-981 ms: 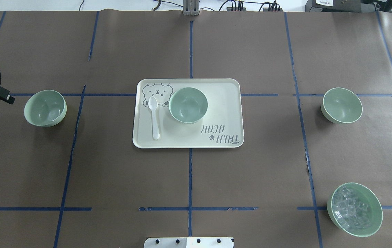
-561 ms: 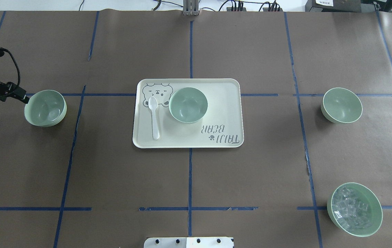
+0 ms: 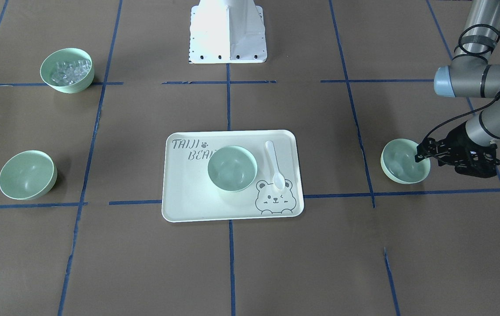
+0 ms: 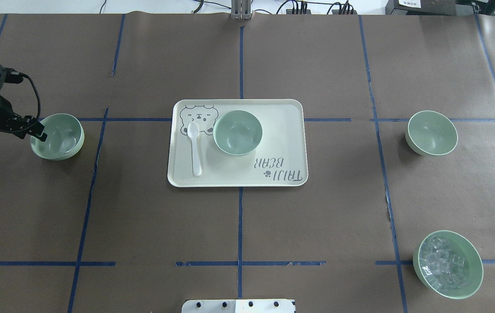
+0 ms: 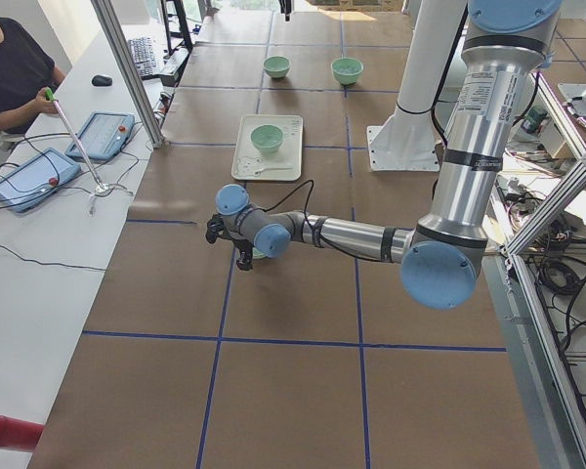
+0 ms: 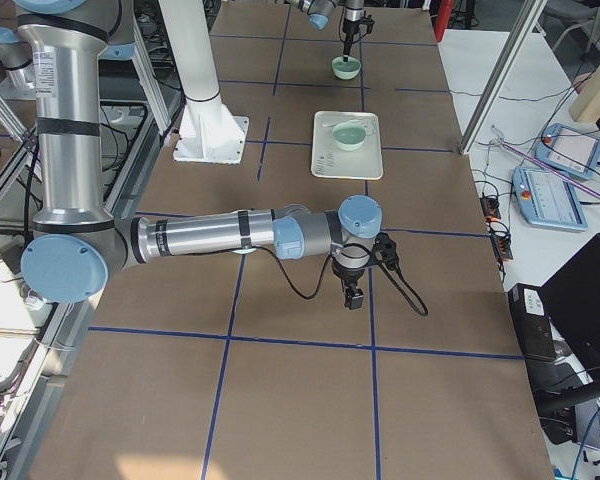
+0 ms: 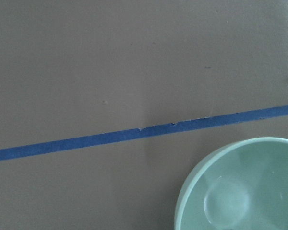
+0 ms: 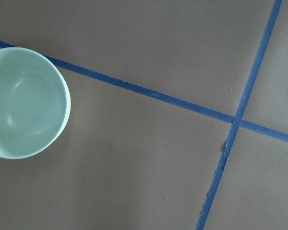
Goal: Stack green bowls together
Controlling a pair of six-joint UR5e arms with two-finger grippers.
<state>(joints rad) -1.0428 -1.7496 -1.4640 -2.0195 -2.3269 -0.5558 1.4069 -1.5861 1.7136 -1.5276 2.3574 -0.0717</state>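
Three plain green bowls show in the overhead view. One (image 4: 57, 136) is at the left, one (image 4: 237, 132) is on the bear tray (image 4: 282, 130), one (image 4: 431, 132) is at the right. My left gripper (image 4: 38, 132) hovers at the left bowl's outer rim; in the front view it (image 3: 421, 153) stands over that bowl (image 3: 401, 162), and its jaws look apart and empty. My right gripper (image 6: 353, 292) shows in the exterior left and right views, but I cannot tell whether it is open or shut. Its wrist view shows a green bowl (image 8: 24, 103) at the left edge.
A white spoon (image 4: 195, 148) lies on the tray beside the bowl. A green bowl of clear ice-like cubes (image 4: 447, 264) stands at the near right. Blue tape lines cross the brown table cover. The robot's white base (image 3: 228, 30) is at the near middle edge.
My left arm has come in from the table's left edge toward the left bowl, and its gripper now overlaps the bowl's rim. The bowls, tray and spoon have not moved.
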